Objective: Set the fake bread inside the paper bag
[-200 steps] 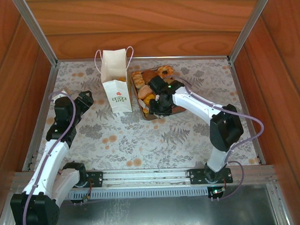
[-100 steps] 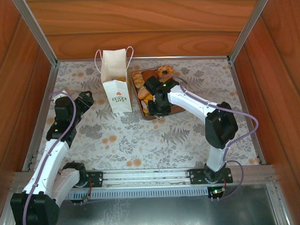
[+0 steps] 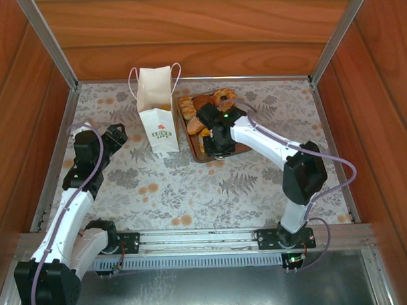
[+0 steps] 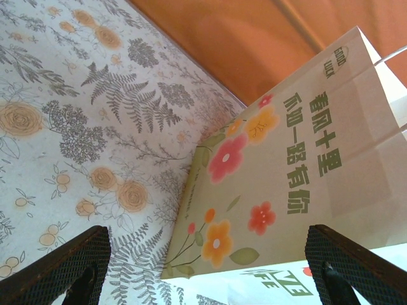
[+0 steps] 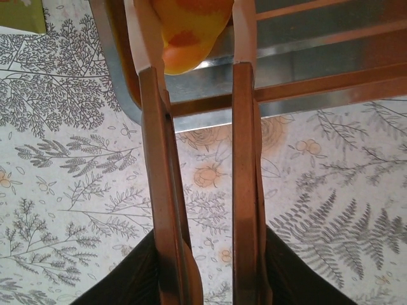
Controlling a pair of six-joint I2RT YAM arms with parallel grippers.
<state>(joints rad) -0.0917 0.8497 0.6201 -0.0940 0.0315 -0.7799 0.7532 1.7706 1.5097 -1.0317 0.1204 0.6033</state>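
On the flowered table (image 3: 258, 184) a white paper bag (image 3: 157, 114) stands upright, with a brown tray (image 3: 207, 156) just beside it.

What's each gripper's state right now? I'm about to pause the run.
Left gripper: open, holding nothing.
Right gripper: closed on a yellow-orange piece of fake bread.

paper bag (image 3: 155, 104) 1 | tray (image 3: 205, 158) 1 | arms 2: left arm (image 3: 71, 204), right arm (image 3: 270, 145)
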